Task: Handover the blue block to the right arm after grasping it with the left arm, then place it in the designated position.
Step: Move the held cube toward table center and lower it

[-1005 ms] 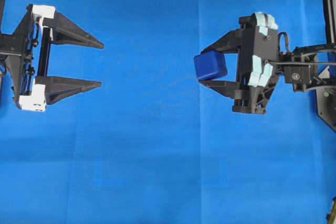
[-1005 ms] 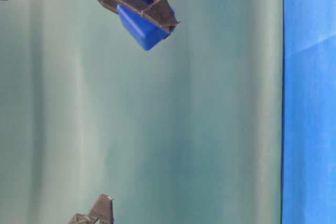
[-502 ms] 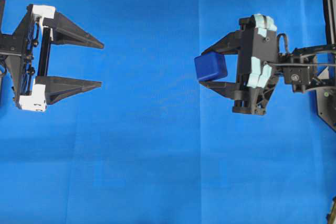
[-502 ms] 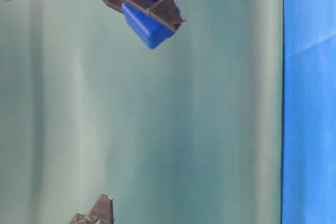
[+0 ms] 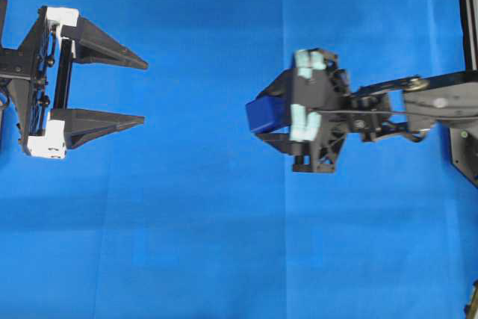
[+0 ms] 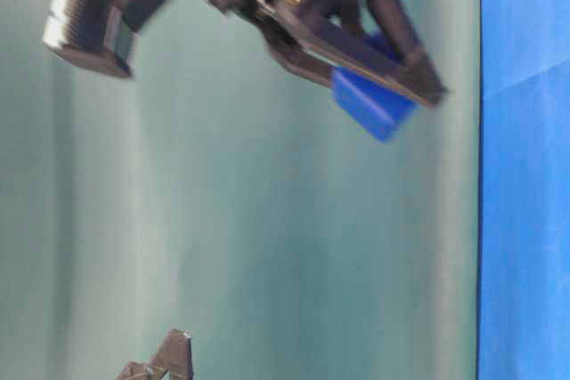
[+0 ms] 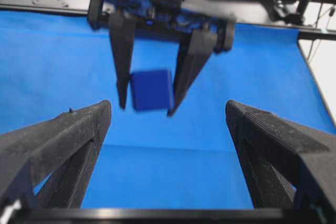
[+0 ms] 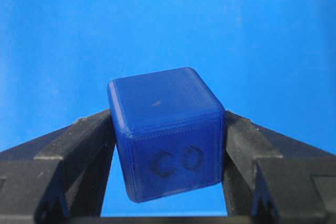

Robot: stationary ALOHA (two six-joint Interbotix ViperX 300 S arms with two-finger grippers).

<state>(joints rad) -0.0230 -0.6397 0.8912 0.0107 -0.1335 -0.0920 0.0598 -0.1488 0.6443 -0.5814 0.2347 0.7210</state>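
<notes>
The right gripper (image 5: 263,117), marked by its pale teal wrist casing (image 5: 305,106), is clamped on the blue block (image 5: 262,114), holding it clear above the blue-covered surface (image 5: 224,244) near the middle of the overhead view. The block sits between the two black fingers (image 8: 79,145), one pressing each side face.

The left gripper (image 5: 144,89), with white brackets (image 5: 52,143), stands well apart at the left edge, its fingers spread wide and nothing between them.

The right wrist view alone shows the block close: a rounded dark-blue cube, slightly tilted, one face toward the camera bearing two faint ring-shaped marks, like the letters "CO". Being a cube, it has no clear long axis.

The left wrist view looks across the surface at the right gripper head-on, fingers hanging downward with the block (image 7: 152,89) pinched between their tips. The left gripper's own finger (image 7: 58,145) frames the shot.

The table-level view, blurred, shows the block (image 6: 372,102) jutting beyond the finger tips against a green backdrop (image 6: 267,246).
</notes>
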